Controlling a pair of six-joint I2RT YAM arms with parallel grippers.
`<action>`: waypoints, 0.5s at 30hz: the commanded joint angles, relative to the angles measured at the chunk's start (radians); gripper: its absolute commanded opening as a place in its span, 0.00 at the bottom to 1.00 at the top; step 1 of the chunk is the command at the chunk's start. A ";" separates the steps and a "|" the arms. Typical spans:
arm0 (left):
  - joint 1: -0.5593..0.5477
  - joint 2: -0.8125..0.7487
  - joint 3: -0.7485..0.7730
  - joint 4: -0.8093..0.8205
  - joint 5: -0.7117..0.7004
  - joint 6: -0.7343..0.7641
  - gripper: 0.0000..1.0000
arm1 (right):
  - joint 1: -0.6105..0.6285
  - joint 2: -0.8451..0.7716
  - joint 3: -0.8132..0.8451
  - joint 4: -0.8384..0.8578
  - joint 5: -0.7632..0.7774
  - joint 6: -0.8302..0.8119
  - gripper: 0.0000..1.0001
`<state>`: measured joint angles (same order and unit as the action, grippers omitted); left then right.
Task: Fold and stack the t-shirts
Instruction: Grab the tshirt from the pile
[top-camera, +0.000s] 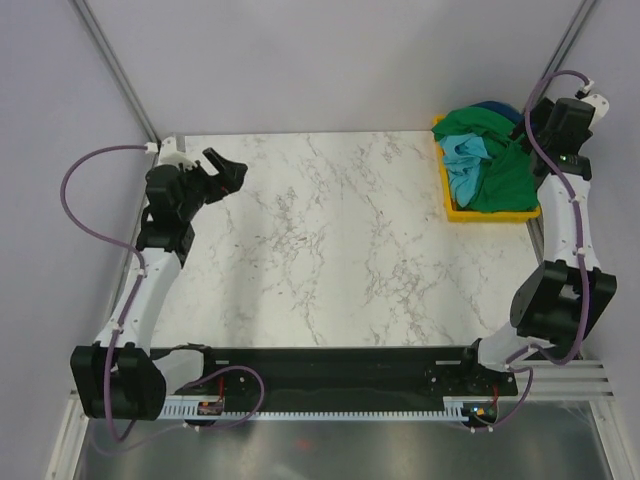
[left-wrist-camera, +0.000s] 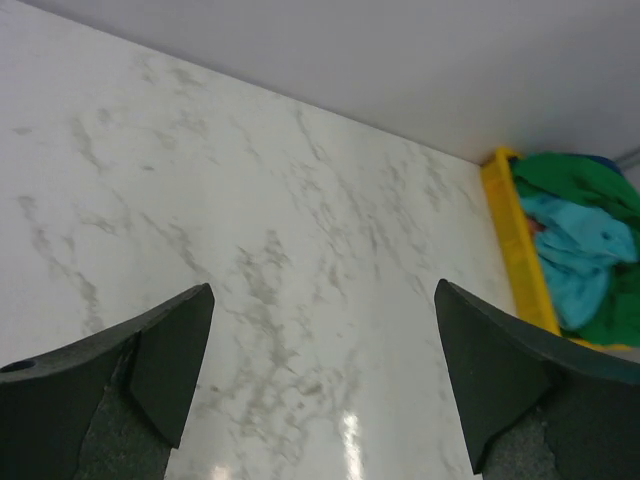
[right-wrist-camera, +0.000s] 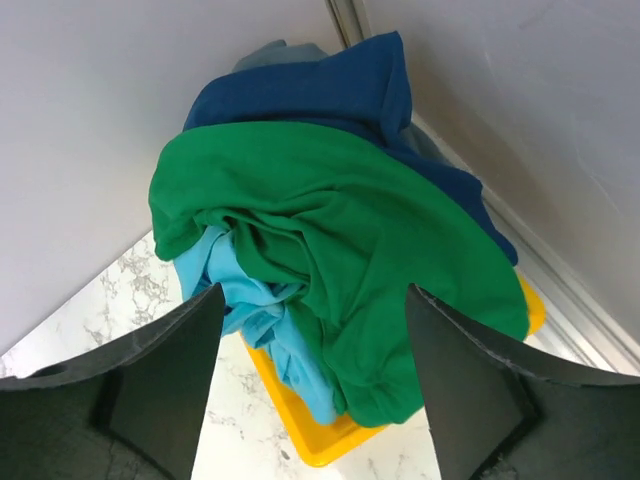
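A heap of crumpled t-shirts fills a yellow bin (top-camera: 452, 208) at the table's back right: a green one (top-camera: 505, 170) on top, a light blue one (top-camera: 466, 160) on the left, a dark blue one (right-wrist-camera: 330, 85) behind. The right wrist view shows the green shirt (right-wrist-camera: 340, 230) and light blue shirt (right-wrist-camera: 255, 300) spilling over the bin (right-wrist-camera: 310, 440). My right gripper (right-wrist-camera: 315, 310) is open above the heap, holding nothing. My left gripper (top-camera: 228, 170) is open and empty over the table's back left; its wrist view (left-wrist-camera: 322, 310) shows bare marble and the bin (left-wrist-camera: 515, 250) far off.
The white marble table (top-camera: 320, 240) lies between the arms. Grey walls and a metal frame post (top-camera: 115, 70) close in the back and sides. The bin sits against the right edge.
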<state>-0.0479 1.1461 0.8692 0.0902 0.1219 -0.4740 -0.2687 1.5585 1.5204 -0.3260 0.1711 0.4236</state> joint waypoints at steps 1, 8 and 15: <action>-0.003 0.037 0.131 -0.422 0.444 -0.244 1.00 | -0.030 0.101 0.130 -0.097 -0.122 0.026 0.80; -0.024 -0.234 0.255 -0.838 0.098 0.090 1.00 | -0.049 0.241 0.192 -0.114 -0.208 0.018 0.70; -0.029 -0.431 0.107 -0.836 0.024 0.167 0.99 | -0.047 0.330 0.253 -0.108 -0.246 0.015 0.47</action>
<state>-0.0753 0.7689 1.0370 -0.6827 0.2142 -0.3763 -0.3161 1.8835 1.7020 -0.4431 -0.0357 0.4351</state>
